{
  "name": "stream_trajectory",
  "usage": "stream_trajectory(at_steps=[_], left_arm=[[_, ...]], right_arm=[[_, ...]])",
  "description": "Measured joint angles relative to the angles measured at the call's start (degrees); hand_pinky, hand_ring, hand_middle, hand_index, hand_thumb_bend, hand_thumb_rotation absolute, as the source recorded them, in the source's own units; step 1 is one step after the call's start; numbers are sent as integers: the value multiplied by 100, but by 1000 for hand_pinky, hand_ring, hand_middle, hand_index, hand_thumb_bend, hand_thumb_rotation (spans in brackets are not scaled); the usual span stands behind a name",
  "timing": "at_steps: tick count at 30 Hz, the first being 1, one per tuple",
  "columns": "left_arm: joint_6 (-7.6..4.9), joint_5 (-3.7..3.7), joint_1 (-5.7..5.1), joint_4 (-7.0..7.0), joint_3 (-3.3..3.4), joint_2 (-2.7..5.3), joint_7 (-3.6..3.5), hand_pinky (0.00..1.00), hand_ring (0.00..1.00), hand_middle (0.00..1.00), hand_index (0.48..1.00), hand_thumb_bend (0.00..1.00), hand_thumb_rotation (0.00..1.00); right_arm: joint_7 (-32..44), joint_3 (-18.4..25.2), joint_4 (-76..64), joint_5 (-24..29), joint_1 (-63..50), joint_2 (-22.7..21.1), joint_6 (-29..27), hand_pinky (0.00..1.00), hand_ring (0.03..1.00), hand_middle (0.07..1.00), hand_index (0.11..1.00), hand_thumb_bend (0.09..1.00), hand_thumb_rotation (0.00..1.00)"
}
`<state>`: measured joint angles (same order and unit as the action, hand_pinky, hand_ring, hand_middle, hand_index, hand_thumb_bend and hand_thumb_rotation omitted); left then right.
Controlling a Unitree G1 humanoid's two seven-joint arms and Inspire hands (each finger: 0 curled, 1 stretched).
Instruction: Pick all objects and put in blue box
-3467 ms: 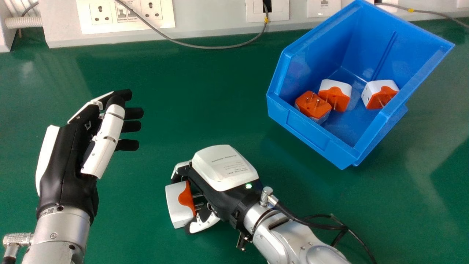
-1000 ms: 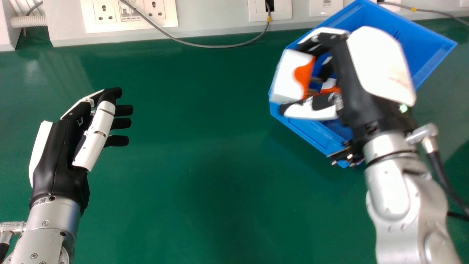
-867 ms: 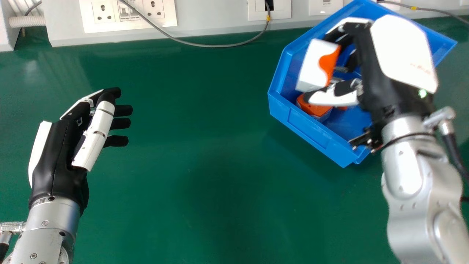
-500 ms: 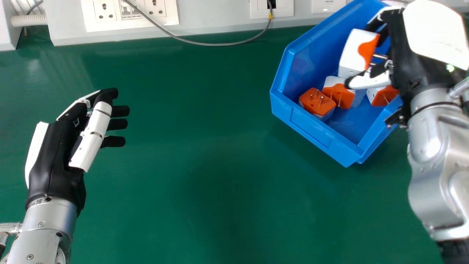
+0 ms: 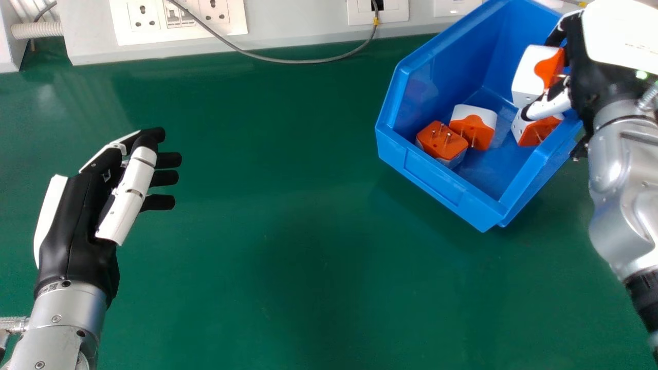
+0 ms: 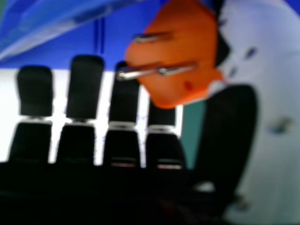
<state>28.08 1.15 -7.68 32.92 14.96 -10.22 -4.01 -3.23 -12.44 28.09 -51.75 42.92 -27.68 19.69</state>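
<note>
Three white-and-orange plug adapters lie inside the blue box (image 5: 437,177) on the green surface (image 5: 282,231), as we see it from the robot's head: one (image 5: 442,141) with its pins up near the low front corner, a second (image 5: 475,131) right beside it, and a third (image 5: 532,134) a little apart, toward the view's right side. A fourth adapter (image 5: 527,74) is in the grip of the right robot hand (image 5: 596,72), pinched between thumb and fingers, white face outward. It appears over the right part of the box, partly overlapping the third adapter in our line of sight; whether the two touch we cannot tell.

In the right hand view, we see the held piece's orange face and metal pins beside the thumb (image 6: 229,126), with blue box wall beyond. The left robot hand (image 5: 77,221) is idle, fingers relaxed, at the left of the head view.

By our reckoning the job is near its end: three adapters are in, and the fourth needs only to be lowered and let go. We judge the release calls for some care, since the piece could land on its neighbour or catch a pin on the fingers.
</note>
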Motion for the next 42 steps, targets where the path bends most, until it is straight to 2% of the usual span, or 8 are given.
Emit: stream_trajectory(at_steps=[10, 27, 36, 37, 38, 39, 40, 42], left_arm=[[39, -2, -75, 212, -5, 2, 5, 630, 719, 716, 771, 312, 720], [67, -2, -189, 319, -18, 21, 16, 630, 719, 716, 768, 306, 720], [102, -2, -207, 401, -25, 26, 25, 629, 719, 716, 767, 302, 720], [104, -2, -207, 401, -25, 27, 25, 629, 719, 716, 767, 301, 720], [109, -2, -207, 401, -25, 28, 25, 629, 719, 716, 767, 301, 720], [119, -2, -206, 401, -26, 30, 25, 627, 719, 716, 767, 300, 720], [126, -2, -206, 401, -27, 31, 26, 627, 719, 716, 767, 300, 720], [130, -2, -206, 400, -33, 34, 27, 626, 720, 716, 767, 297, 720]], right_arm=[[-151, -428, 776, 0, 364, -5, -77, 332, 424, 525, 537, 492, 0], [-340, -746, 1692, 206, 783, 69, -298, 330, 430, 527, 544, 492, 0], [-231, -689, 1684, 745, 782, 64, -426, 346, 430, 530, 521, 495, 0], [-174, -689, 1670, 778, 780, 55, -425, 414, 520, 610, 590, 529, 39], [-98, -695, 1646, 810, 776, 45, -421, 414, 520, 610, 590, 529, 39], [-29, -734, 1628, 814, 775, 28, -416, 495, 616, 688, 672, 543, 138], [15, -780, 1618, 805, 772, 13, -415, 495, 616, 688, 672, 543, 138], [38, -934, 1593, 660, 757, -39, -400, 637, 754, 801, 790, 561, 341]])
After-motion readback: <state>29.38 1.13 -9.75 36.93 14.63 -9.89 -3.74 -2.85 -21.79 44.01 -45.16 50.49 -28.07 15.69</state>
